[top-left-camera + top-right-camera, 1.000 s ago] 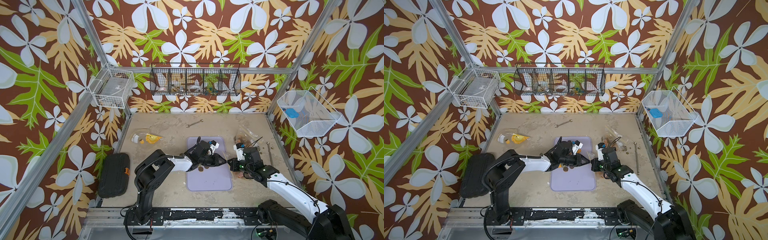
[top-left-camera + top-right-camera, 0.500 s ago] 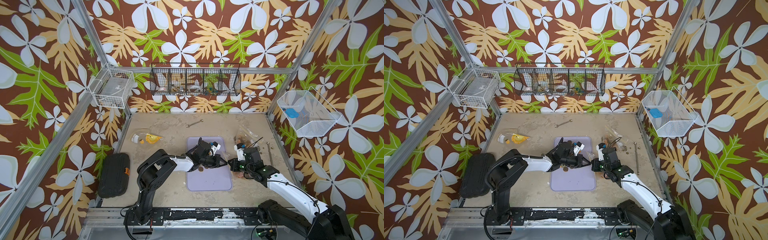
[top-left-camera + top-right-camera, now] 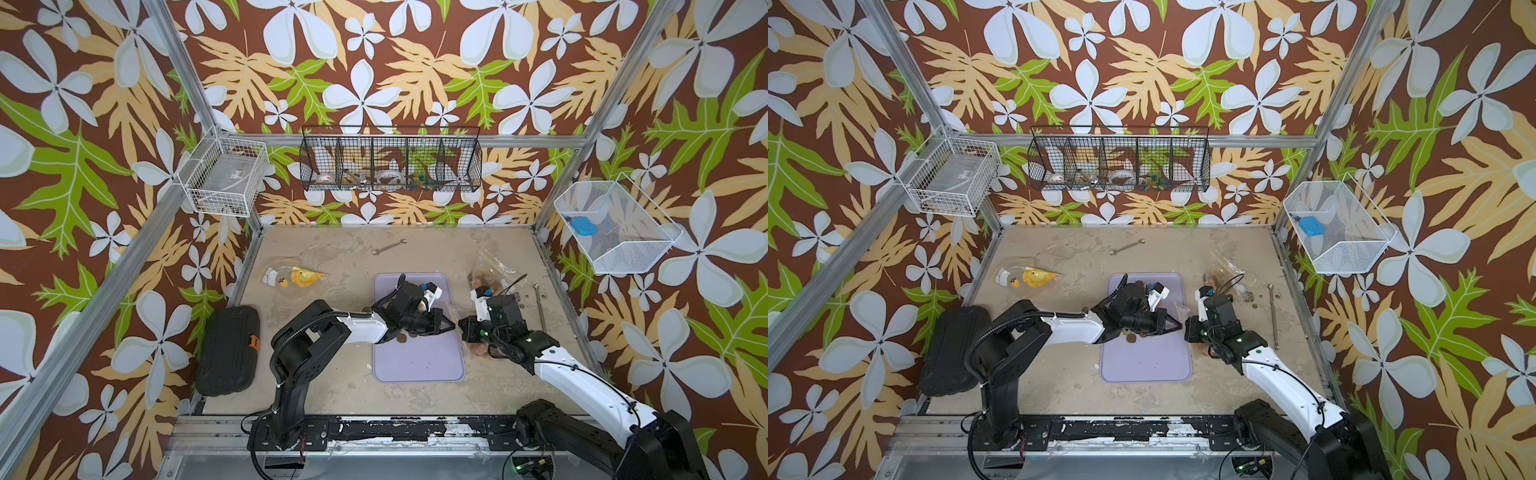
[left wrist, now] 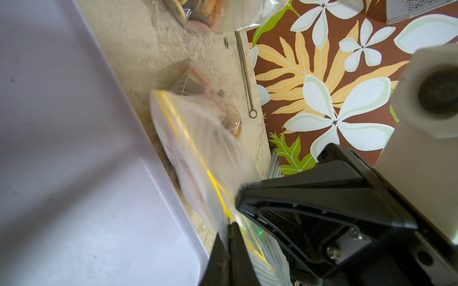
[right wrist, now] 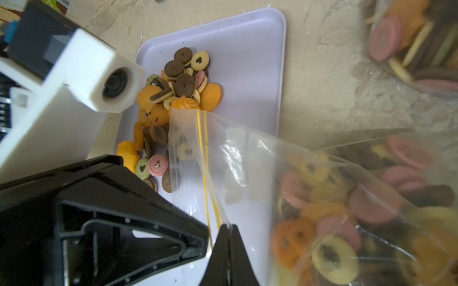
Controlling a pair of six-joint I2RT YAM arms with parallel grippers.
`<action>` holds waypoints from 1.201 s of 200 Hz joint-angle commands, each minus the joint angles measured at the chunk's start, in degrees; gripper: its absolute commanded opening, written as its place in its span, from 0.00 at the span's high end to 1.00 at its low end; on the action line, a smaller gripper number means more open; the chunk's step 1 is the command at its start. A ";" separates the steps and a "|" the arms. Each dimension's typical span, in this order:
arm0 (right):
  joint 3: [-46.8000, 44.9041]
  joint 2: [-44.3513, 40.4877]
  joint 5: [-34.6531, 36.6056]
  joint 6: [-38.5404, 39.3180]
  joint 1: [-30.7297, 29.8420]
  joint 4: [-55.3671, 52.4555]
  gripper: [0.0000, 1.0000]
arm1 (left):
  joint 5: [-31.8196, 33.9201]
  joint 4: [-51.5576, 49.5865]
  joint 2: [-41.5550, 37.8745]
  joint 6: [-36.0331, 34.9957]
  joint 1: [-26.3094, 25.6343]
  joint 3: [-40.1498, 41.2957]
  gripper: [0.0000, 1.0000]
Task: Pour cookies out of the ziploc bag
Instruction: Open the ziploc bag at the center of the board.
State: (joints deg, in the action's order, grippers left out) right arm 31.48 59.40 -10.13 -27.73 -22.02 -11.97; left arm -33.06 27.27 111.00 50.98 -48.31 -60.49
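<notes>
The clear ziploc bag (image 5: 247, 161) with a yellow zip line hangs at the right edge of the lavender tray (image 3: 419, 361). Both grippers hold its mouth. In the left wrist view my left gripper (image 4: 229, 226) is shut on the bag's film (image 4: 198, 138). The right gripper (image 5: 228, 226) is shut on the opposite lip. In both top views their tips meet, left gripper (image 3: 451, 325) against right gripper (image 3: 463, 328). Round cookies (image 5: 334, 222) in pink, orange, yellow and brown fill the bag's lower part. A pile of cookies (image 5: 178, 99) lies on the tray under the left arm.
A second bag of cookies (image 3: 484, 274) lies behind the right gripper. A thin metal rod (image 3: 540, 305) lies by the right wall, a wrench (image 3: 388, 247) at the back and a bag with a yellow item (image 3: 297, 276) back left. A black case (image 3: 228, 349) sits along the table's left edge.
The left gripper's jaws have shut on the bag's lip and its tip has edged right toward the right gripper. The right arm has hardly moved.
</notes>
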 commanded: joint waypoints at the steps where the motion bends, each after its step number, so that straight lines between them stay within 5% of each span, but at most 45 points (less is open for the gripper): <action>1: 0.08 0.59 8.14 1.58 -0.69 -1.22 1.00 | 3.63 -5.50 -0.87 -2.96 0.15 -0.59 1.00; 183: 12.33 0.62 21.42 8.44 -2.76 -12.43 1.00 | 8.87 -18.70 -2.28 -10.81 0.42 -2.88 1.00; 240: 16.65 1.61 17.56 10.23 -2.80 -16.59 1.00 | 11.74 -24.28 -2.10 -13.68 0.45 -4.45 1.00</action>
State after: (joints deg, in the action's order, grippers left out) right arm 46.87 60.95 9.23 -18.57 -24.77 -26.63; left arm -23.88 6.85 109.19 39.68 -47.99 -64.45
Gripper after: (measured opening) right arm 0.054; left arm 0.050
